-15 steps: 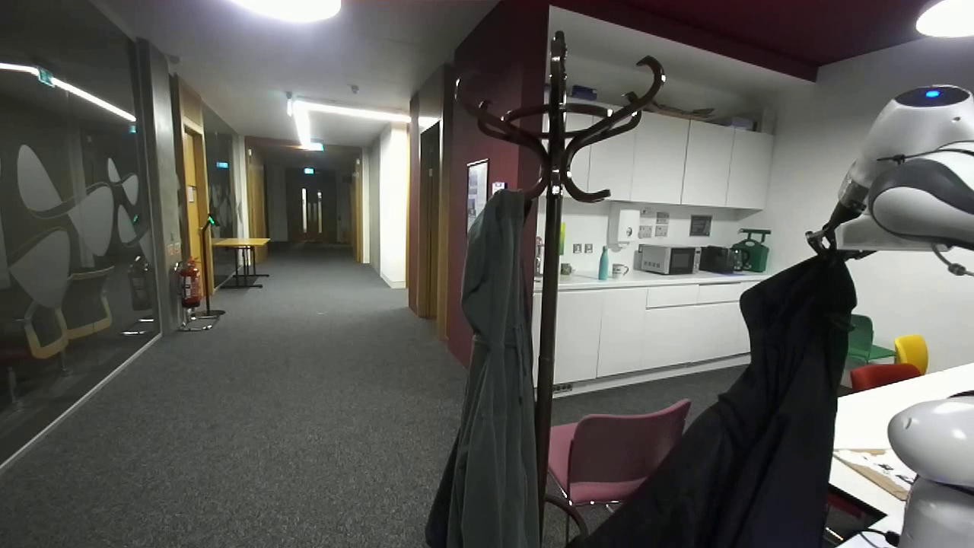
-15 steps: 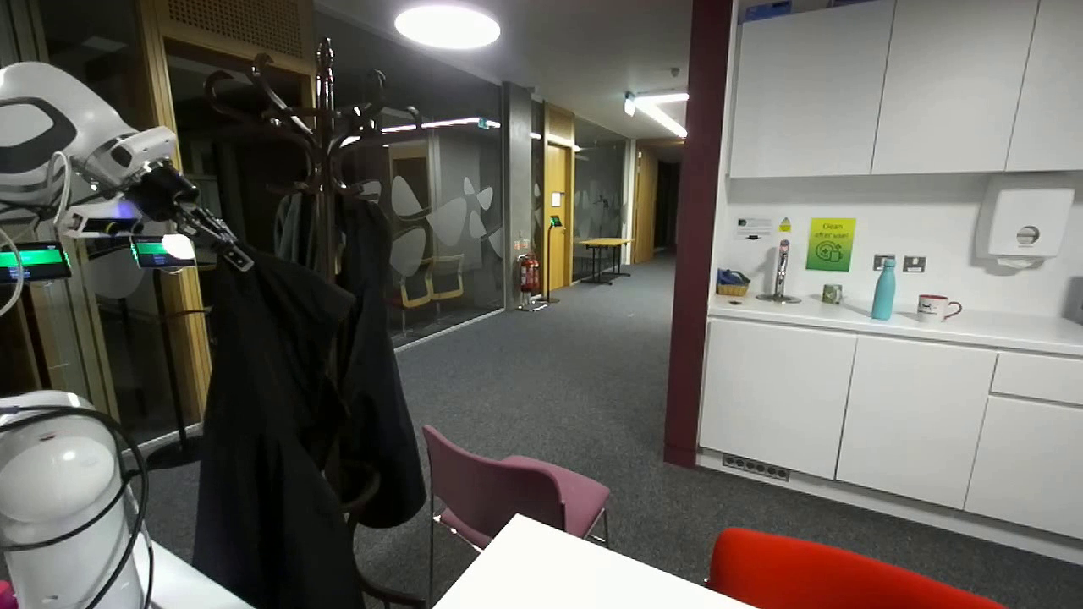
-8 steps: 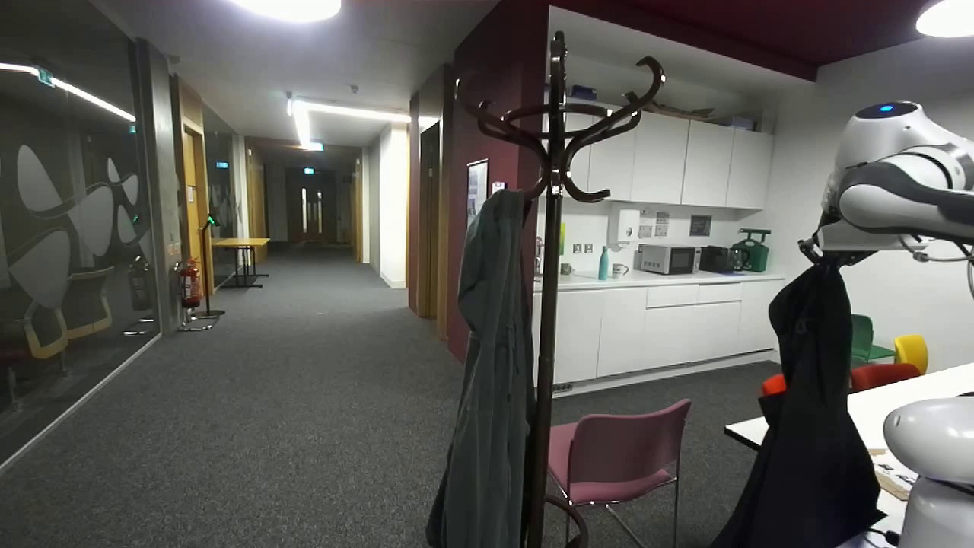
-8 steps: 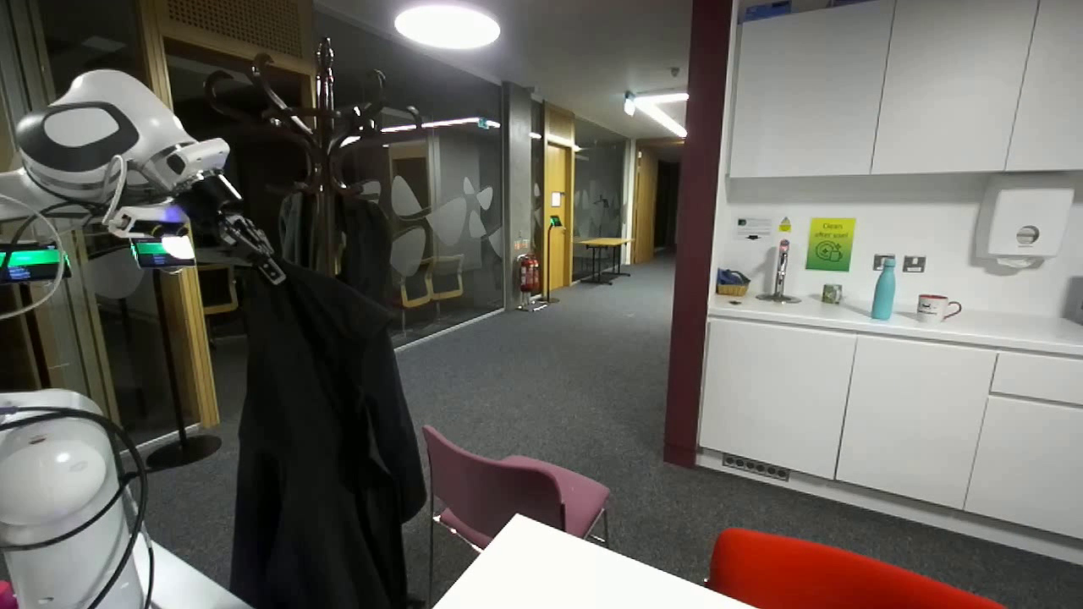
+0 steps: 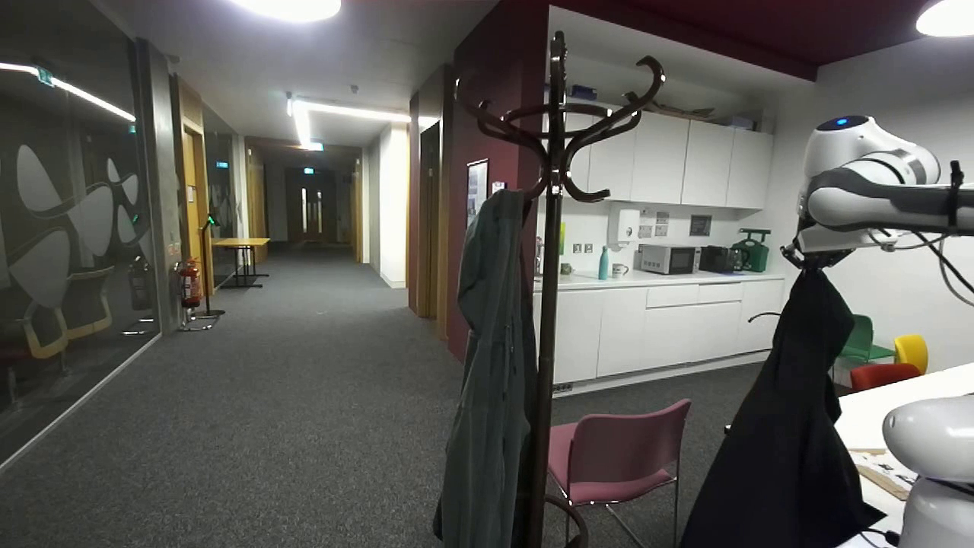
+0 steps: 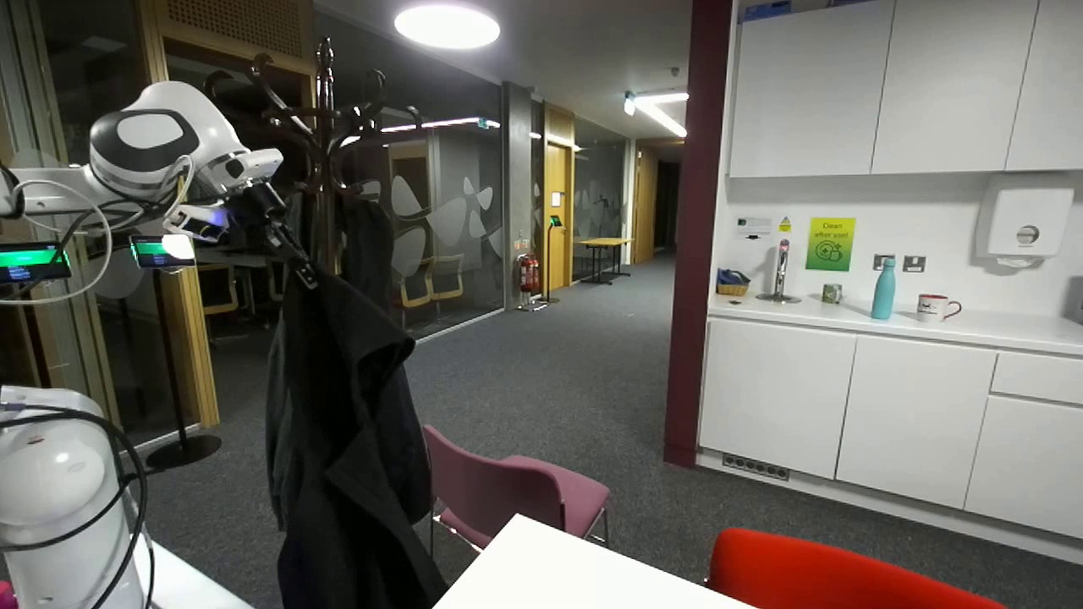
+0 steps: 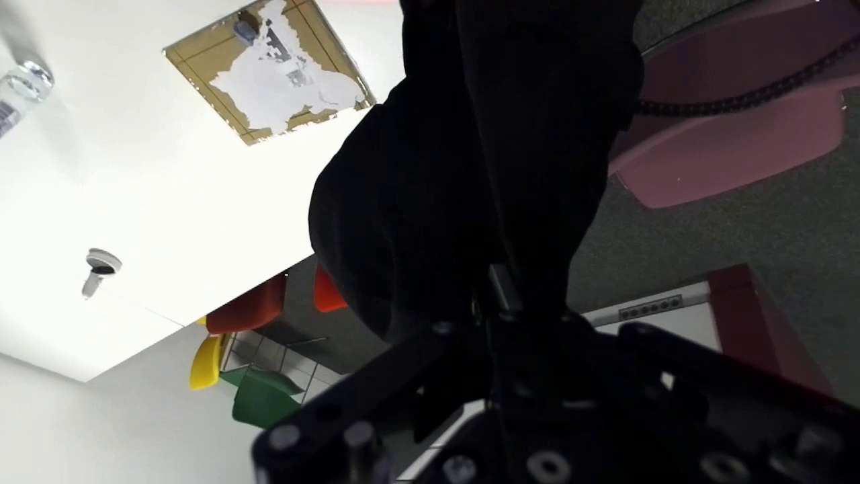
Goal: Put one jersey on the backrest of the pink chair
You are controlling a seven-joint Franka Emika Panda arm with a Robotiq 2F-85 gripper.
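The jersey point(image 5: 791, 426) is a long black garment hanging limp from my gripper point(image 5: 813, 262). In an exterior view the jersey point(image 6: 338, 440) hangs left of the pink chair, its lower part by the white table's edge. There my gripper point(image 6: 306, 277) is shut on its top, well above the chair's backrest. In the wrist view the jersey point(image 7: 463, 175) fills the middle, and the fingertips point(image 7: 494, 292) are dark against it. The pink chair point(image 5: 628, 449) stands on the carpet with a bare backrest; it shows also in an exterior view point(image 6: 499, 491) and the wrist view point(image 7: 739, 148).
A dark coat stand point(image 5: 549, 304) with a greyer long coat point(image 5: 491, 365) stands close to the pink chair. A white table point(image 6: 558, 575) is beside the chair, with a red chair point(image 6: 829, 567) near. The table bears cardboard point(image 7: 201, 74) and a bottle point(image 7: 23, 94).
My gripper has moved right and slightly down in an exterior view, carrying the jersey toward the pink chair. The jersey's lower part has swung about.
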